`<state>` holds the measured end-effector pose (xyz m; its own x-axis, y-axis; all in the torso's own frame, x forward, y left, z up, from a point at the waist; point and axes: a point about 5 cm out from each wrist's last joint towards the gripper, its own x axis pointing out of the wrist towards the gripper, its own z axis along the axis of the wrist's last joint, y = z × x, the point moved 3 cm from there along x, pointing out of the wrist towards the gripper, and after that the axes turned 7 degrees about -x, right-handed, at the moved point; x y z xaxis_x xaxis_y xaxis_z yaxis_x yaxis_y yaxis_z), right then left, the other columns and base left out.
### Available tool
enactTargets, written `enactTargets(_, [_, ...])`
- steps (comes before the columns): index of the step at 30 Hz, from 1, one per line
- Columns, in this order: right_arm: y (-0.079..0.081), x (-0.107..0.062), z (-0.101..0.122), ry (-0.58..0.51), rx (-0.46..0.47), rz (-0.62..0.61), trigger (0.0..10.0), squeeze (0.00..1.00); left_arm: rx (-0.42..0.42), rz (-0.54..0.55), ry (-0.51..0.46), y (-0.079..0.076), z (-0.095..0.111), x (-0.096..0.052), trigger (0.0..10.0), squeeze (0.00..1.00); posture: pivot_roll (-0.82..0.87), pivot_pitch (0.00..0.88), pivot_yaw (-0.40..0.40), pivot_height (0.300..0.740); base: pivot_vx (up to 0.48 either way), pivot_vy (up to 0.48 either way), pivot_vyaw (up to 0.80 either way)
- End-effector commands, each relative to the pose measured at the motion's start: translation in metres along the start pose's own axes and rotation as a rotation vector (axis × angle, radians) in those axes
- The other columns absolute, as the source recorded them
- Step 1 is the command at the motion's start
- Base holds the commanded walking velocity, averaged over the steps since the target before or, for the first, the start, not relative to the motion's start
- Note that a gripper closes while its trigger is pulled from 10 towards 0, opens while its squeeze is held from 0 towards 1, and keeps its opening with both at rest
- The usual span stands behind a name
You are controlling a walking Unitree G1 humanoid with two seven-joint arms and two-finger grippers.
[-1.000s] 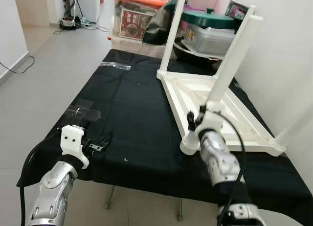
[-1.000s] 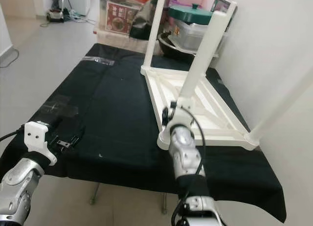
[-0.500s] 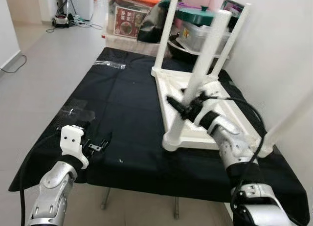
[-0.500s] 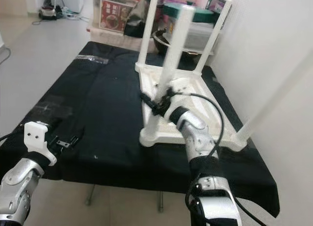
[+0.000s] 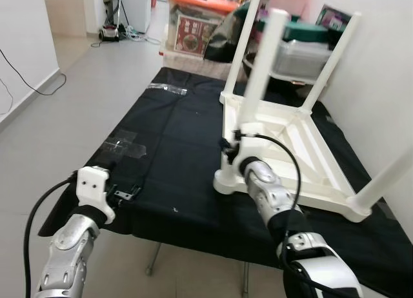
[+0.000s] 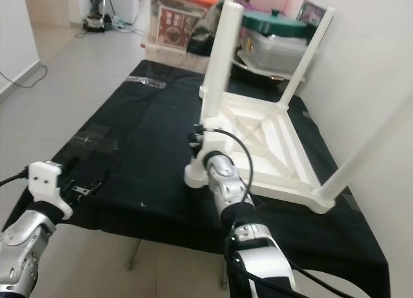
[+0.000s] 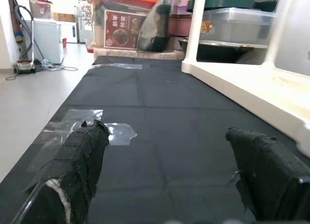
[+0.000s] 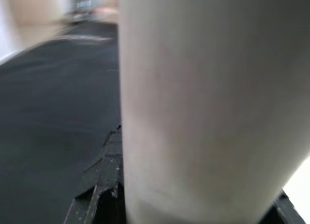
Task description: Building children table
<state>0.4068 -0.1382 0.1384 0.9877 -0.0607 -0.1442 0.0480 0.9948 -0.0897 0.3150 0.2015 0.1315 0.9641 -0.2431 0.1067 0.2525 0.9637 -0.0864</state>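
A white children's table (image 5: 303, 149) lies upside down on the black-covered work table (image 5: 174, 156), with its legs pointing up. My right gripper (image 5: 233, 149) is shut around the base of the near left leg (image 5: 261, 72). In the right wrist view that leg (image 8: 208, 103) stands between the black fingers (image 8: 104, 180). My left gripper (image 5: 126, 193) rests low over the front left corner of the cloth, well apart from the white table. In the left wrist view it (image 7: 167, 134) is open, with nothing between the fingers.
Patches of clear tape (image 5: 122, 145) lie on the cloth at the left and further back (image 5: 166, 88). Storage boxes (image 5: 197, 27) and a grey lidded container (image 5: 303, 49) are stacked behind the table. A white wall (image 5: 387, 66) runs along the right. Open floor lies to the left.
The whole picture has shifted with the camera. My right forearm has swung round the leg's base while keeping hold of it, and the leg now stands more upright. The left gripper has stayed put.
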Motion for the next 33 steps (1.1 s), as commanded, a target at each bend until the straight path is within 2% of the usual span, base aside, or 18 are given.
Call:
enactTargets(1, [-0.013, -0.009, -0.032, 0.135, -0.131, -0.089, 0.0, 0.00, -0.001, -0.025, 0.005, -0.007, -0.002, 0.002, 10.0, 0.00, 0.15, 0.000, -0.190, 0.740, 0.000, 0.000, 0.00])
enactTargets(4, [-0.012, -0.012, -0.031, 0.118, -0.145, -0.092, 0.0, 0.00, -0.001, -0.026, 0.005, -0.007, -0.002, 0.002, 10.0, 0.00, 0.15, 0.000, -0.190, 0.740, 0.000, 0.000, 0.00])
enactTargets(5, [0.001, -0.015, -0.024, 0.078, -0.143, -0.037, 0.0, 0.00, -0.002, -0.026, 0.005, -0.007, -0.002, 0.002, 10.0, 0.00, 0.14, 0.000, -0.187, 0.740, 0.000, 0.000, 0.00])
enactTargets(8, [0.010, -0.017, -0.019, 0.054, -0.137, -0.002, 0.0, 0.00, -0.002, -0.026, 0.005, -0.007, -0.002, 0.002, 10.0, 0.00, 0.14, 0.000, -0.188, 0.740, 0.000, 0.000, 0.00])
enactTargets(9, [0.020, -0.017, -0.016, 0.040, -0.117, 0.048, 2.8, 0.00, -0.002, -0.026, 0.005, -0.007, -0.002, 0.003, 10.0, 0.00, 0.14, 0.000, -0.189, 0.740, 0.000, 0.000, 0.00])
enactTargets(10, [0.020, -0.017, -0.016, 0.040, -0.117, 0.048, 2.8, 0.00, -0.002, -0.026, 0.005, -0.007, -0.002, 0.003, 10.0, 0.00, 0.14, 0.000, -0.189, 0.740, 0.000, 0.000, 0.00])
enactTargets(11, [0.029, -0.018, -0.008, -0.003, -0.088, 0.114, 10.0, 0.00, -0.002, -0.025, 0.004, -0.007, -0.002, 0.003, 10.0, 0.00, 0.15, 0.000, -0.191, 0.740, 0.000, 0.000, 0.00])
enactTargets(12, [0.029, -0.018, -0.003, -0.031, -0.085, 0.106, 10.0, 0.47, -0.001, -0.024, 0.005, -0.007, -0.002, 0.003, 10.0, 0.00, 0.15, 0.000, -0.192, 0.740, 0.000, 0.000, 0.00])
enactTargets(14, [0.029, -0.018, -0.003, -0.031, -0.085, 0.106, 10.0, 0.47, -0.001, -0.024, 0.005, -0.007, -0.002, 0.003, 10.0, 0.00, 0.15, 0.000, -0.192, 0.740, 0.000, 0.000, 0.00])
enactTargets(15, [0.030, -0.019, 0.003, -0.068, -0.073, 0.114, 10.0, 1.00, 0.000, -0.023, 0.004, -0.007, -0.002, 0.003, 10.0, 0.00, 0.15, 0.000, -0.192, 0.740, 0.000, 0.000, 0.00])
enactTargets(16, [0.029, -0.020, 0.012, -0.112, -0.051, 0.117, 10.0, 1.00, -0.001, -0.022, 0.004, -0.007, -0.002, 0.003, 10.0, 0.00, 0.14, 0.000, -0.191, 0.740, 0.000, 0.000, 0.00])
enactTargets(19, [0.028, -0.021, 0.019, -0.145, -0.031, 0.125, 10.0, 1.00, -0.001, -0.022, 0.004, -0.007, -0.002, 0.002, 10.0, 0.00, 0.14, 0.000, -0.190, 0.740, 0.000, 0.000, 0.00])
enactTargets(21, [0.018, -0.034, 0.039, -0.228, -0.014, 0.138, 10.0, 1.00, 0.008, -0.019, 0.004, -0.007, -0.002, 0.001, 10.0, 0.00, 0.13, 0.000, -0.185, 0.740, 0.000, 0.000, 0.00])
enactTargets(23, [0.015, -0.039, 0.042, -0.237, -0.016, 0.136, 10.0, 1.00, 0.013, -0.017, 0.005, -0.007, -0.001, 0.000, 10.0, 0.00, 0.12, 0.000, -0.184, 0.740, 0.000, 0.000, 0.00])
enactTargets(24, [0.015, -0.039, 0.042, -0.237, -0.016, 0.136, 10.0, 1.00, 0.013, -0.017, 0.005, -0.007, -0.001, 0.000, 10.0, 0.00, 0.12, 0.000, -0.184, 0.740, 0.000, 0.000, 0.00])
enactTargets(25, [0.007, -0.049, 0.043, -0.246, -0.021, 0.137, 10.0, 1.00, 0.044, -0.004, 0.006, -0.008, 0.000, -0.002, 10.0, 0.00, 0.10, 0.000, -0.174, 0.740, 0.000, 0.000, 0.00])
enactTargets(29, [-0.002, -0.061, 0.040, -0.245, -0.039, 0.137, 10.0, 1.00, 0.089, 0.026, -0.002, -0.008, 0.004, -0.005, 10.0, 0.00, 0.09, 0.000, -0.169, 0.740, 0.000, 0.000, 0.00])
enactTargets(33, [-0.019, -0.077, 0.021, -0.176, -0.075, 0.121, 10.0, 1.00, 0.103, 0.084, -0.041, -0.009, 0.019, -0.011, 10.0, 0.00, 0.08, 0.000, -0.163, 0.740, 0.000, 0.000, 0.00])
